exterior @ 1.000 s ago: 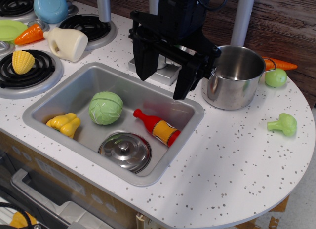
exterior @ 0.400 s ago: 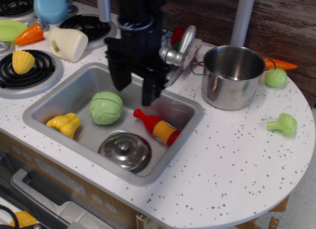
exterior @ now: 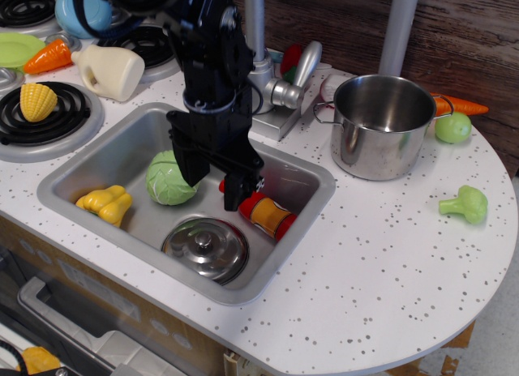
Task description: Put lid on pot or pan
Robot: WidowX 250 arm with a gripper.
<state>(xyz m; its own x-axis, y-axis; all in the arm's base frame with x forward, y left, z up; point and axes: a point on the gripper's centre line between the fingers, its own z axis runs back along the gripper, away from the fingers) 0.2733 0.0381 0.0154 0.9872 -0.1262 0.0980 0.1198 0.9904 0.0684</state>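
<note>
On the speckled toy-kitchen counter (exterior: 389,254), the gripper (exterior: 212,185), jaws spread and empty, has swung from beside the pot (exterior: 383,126) down into the sink (exterior: 105,157), now poised just behind the lid (exterior: 205,246) lying there, so a grasp looks imminent.

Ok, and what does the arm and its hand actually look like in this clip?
The arm is all black, chunky and glossy, with a rounded joint housing and a paler ring band near the wrist. Its hand is black too: a wide bar carrying two flat, tapering fingers. A loose black cable is visible.
</note>
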